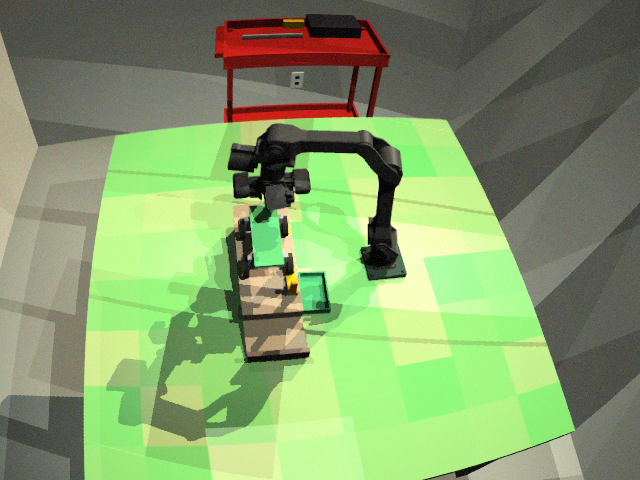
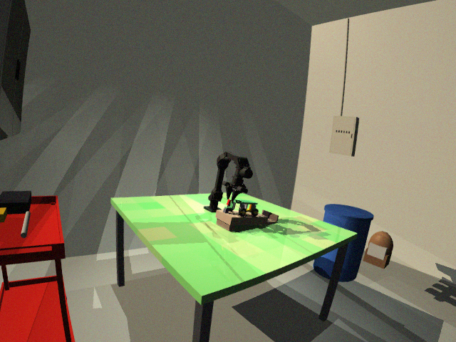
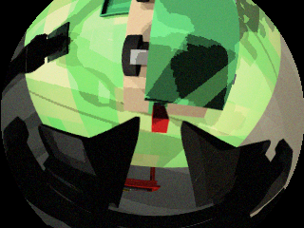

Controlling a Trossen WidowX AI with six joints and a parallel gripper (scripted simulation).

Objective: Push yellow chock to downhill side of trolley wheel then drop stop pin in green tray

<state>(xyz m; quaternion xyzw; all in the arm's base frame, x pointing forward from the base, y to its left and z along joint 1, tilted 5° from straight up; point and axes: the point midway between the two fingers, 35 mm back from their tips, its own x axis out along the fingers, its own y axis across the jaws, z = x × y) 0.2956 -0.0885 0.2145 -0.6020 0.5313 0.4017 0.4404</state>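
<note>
The trolley with the green deck [image 1: 267, 242] [image 2: 247, 201] [image 3: 195, 24] stands on the wooden ramp [image 1: 263, 304] [image 2: 244, 223] [image 3: 136, 103]. The yellow chock [image 1: 292, 283] is on the ramp at the downhill side of the trolley's lower wheel on the tray side; whether it touches is too small to tell. The red-headed stop pin [image 2: 228, 202] [image 3: 160, 124] stands at the uphill end. My gripper [image 2: 230, 199] [image 3: 161, 123] is open at the uphill end, its fingers on either side of the red head in the wrist view. The green tray [image 1: 327, 293] [image 3: 115, 14] lies beside the ramp.
The arm's base [image 1: 383, 263] stands beyond the tray, to the right of the ramp in the top view. A red cart [image 1: 310, 59] [image 2: 33, 229] stands off the table's far side. A blue barrel [image 2: 345, 235] stands on the floor.
</note>
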